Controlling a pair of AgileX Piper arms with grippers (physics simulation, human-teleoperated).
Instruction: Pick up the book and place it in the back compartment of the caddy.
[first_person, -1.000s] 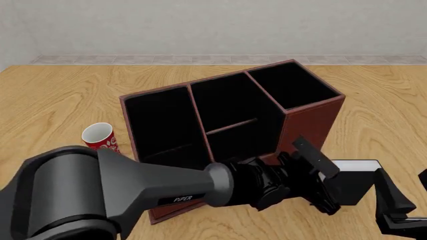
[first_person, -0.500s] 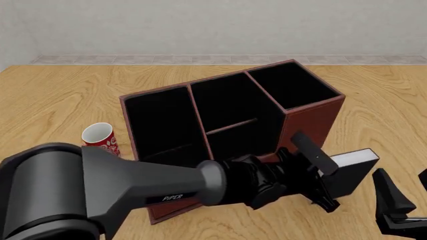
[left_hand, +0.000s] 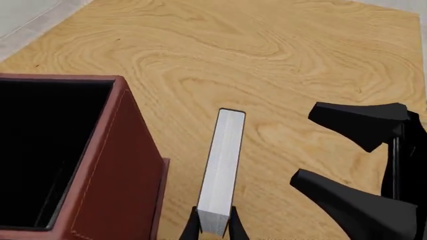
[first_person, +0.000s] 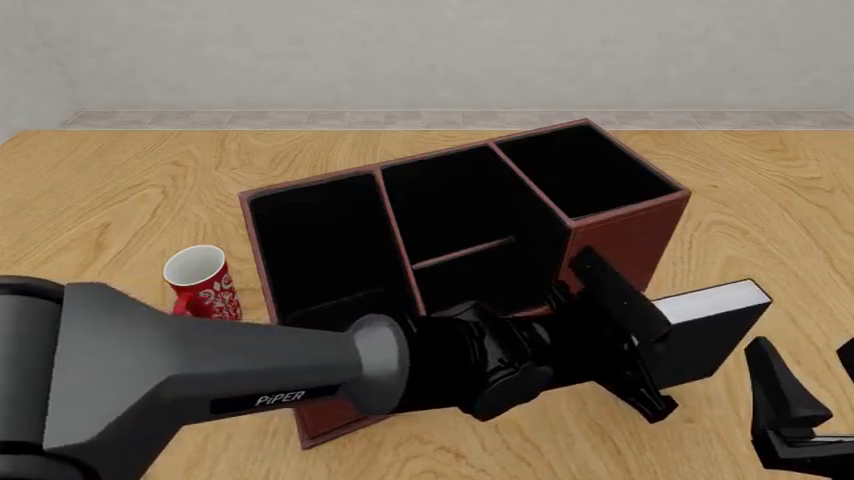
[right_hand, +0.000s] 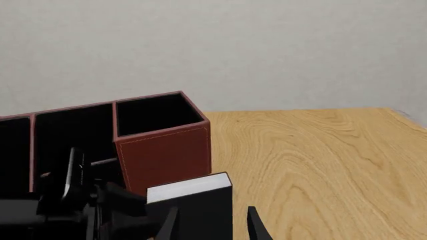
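Observation:
The book (first_person: 701, 335), black-covered with white page edges, hangs tilted just above the table to the right of the caddy (first_person: 621, 245). My left gripper (first_person: 643, 348) is shut on its near end. In the left wrist view the white pages (left_hand: 223, 170) run away from the left gripper (left_hand: 213, 231), beside the caddy's wall (left_hand: 113, 175). The back compartment (first_person: 447, 200) lies behind the thin cross divider in the middle section. Close on the book's right, my right gripper (first_person: 811, 392) stands open and holds nothing. The right wrist view has the book (right_hand: 193, 200) just ahead of the right gripper (right_hand: 212, 227).
A red-and-white mug (first_person: 203, 275) stands to the left of the caddy. My left arm (first_person: 200, 380) crosses in front of the caddy's near wall. Long black-lined slots (first_person: 314, 235) (first_person: 581, 170) flank the split section. The right gripper's fingers (left_hand: 360, 122) show in the left wrist view.
The left gripper has raised the book off the table, its far end tipping upward and toward the right. The right gripper has stayed where it was.

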